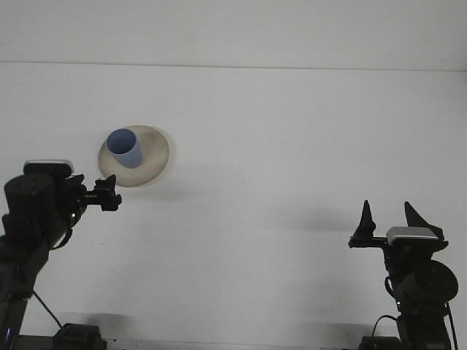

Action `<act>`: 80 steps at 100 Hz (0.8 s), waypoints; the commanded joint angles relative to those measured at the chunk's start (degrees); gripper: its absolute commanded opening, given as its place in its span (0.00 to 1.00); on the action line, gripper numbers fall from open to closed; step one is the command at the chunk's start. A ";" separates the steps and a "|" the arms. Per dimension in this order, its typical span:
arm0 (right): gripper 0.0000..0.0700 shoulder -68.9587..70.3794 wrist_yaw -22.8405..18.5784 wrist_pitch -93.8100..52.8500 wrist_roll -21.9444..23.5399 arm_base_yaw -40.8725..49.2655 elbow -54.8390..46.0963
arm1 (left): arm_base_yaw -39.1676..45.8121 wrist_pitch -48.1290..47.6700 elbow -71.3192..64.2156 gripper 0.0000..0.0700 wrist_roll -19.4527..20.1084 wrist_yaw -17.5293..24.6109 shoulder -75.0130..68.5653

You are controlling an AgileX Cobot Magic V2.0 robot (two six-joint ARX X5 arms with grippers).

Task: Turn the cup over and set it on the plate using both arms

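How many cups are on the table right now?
1. The blue cup stands mouth-up on the beige plate, far left of the table, just beyond the left gripper. Nothing appears hidden.
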 commanded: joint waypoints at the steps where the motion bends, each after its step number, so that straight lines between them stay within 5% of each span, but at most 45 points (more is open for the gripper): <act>1: 0.82 0.11 0.13 0.59 -0.24 0.04 0.17 | -0.59 4.48 -5.18 0.68 -0.35 0.02 -4.02; 14: 0.82 0.11 0.13 0.57 -0.26 0.04 0.17 | -1.33 12.02 -16.28 0.68 -0.13 0.02 -12.17; 29: 0.82 0.11 0.13 0.52 -0.24 0.04 0.17 | -1.36 19.12 -25.66 0.68 4.72 -0.98 -19.02; 40: 0.82 0.09 0.11 0.55 -0.24 0.04 0.17 | -1.36 23.08 -28.52 0.68 3.56 -1.40 -21.40; 80: 0.81 0.09 0.09 0.57 -0.26 0.04 0.17 | -1.36 23.91 -28.55 0.65 3.56 -1.66 -21.77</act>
